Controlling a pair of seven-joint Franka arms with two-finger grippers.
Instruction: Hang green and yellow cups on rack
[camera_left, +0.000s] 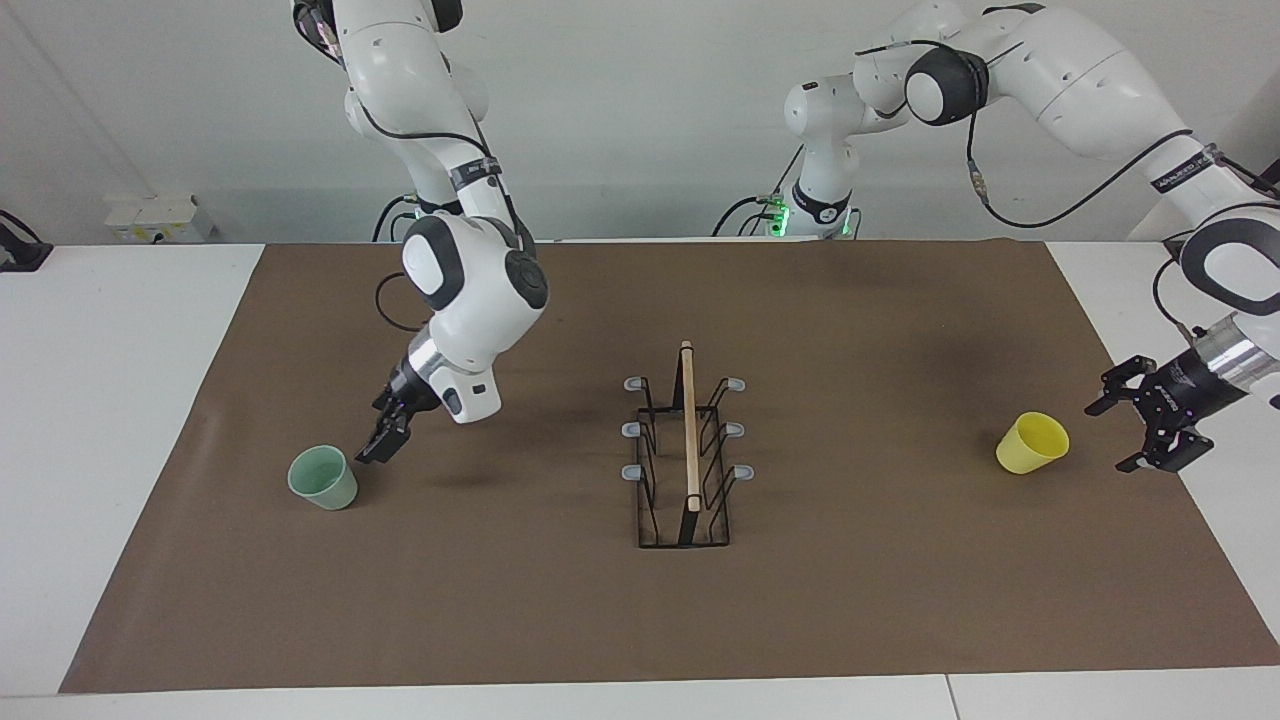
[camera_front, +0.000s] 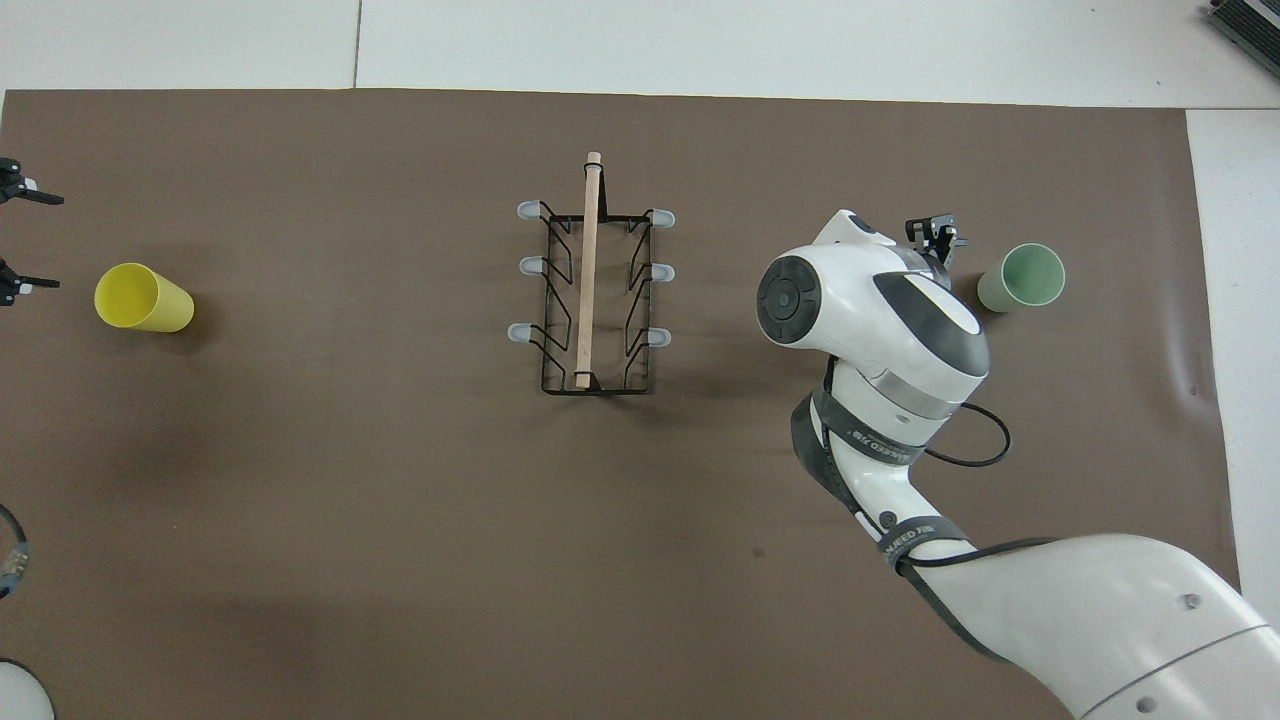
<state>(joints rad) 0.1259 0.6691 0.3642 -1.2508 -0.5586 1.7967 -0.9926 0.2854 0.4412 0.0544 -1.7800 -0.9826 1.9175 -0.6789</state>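
Brown mat (camera_left: 560, 620) carries the rack (camera_left: 688, 450) at centre, pegs bare. Green cup (camera_left: 323, 477) stands toward the right arm's end, at nine o'clock in the facing view; right gripper (camera_left: 383, 438) hovers just beside it, jaw state indiscernible. Yellow cup (camera_left: 1033, 443) stands upright at three o'clock, left gripper (camera_left: 1160, 425) spread wide beside it, presumably to approach.

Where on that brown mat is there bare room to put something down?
Bare mat lies between the rack and the yellow cup, and along the whole mat edge farthest from the robots. It is crowded at the green cup, where the right tool hangs beside it. The left tool sits open beside the yellow cup.
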